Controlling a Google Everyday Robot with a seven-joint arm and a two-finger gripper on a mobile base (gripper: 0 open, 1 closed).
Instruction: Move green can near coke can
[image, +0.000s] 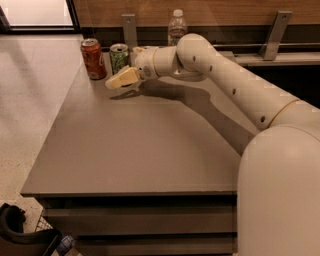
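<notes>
The green can (119, 57) stands upright at the far left corner of the table (150, 145), a short gap to the right of the red-orange coke can (93, 59). My gripper (123, 78) reaches in from the right at the end of the white arm (225, 80). It sits just in front of the green can's lower right side, low over the table. Its cream tip hides part of the can's base. I cannot tell whether it touches the can.
A clear plastic bottle (177, 27) stands behind the table by the wooden wall. Metal brackets (129, 27) rise along the back ledge. The table's left edge drops to the pale floor (30, 100). My robot body (280, 195) fills the right foreground.
</notes>
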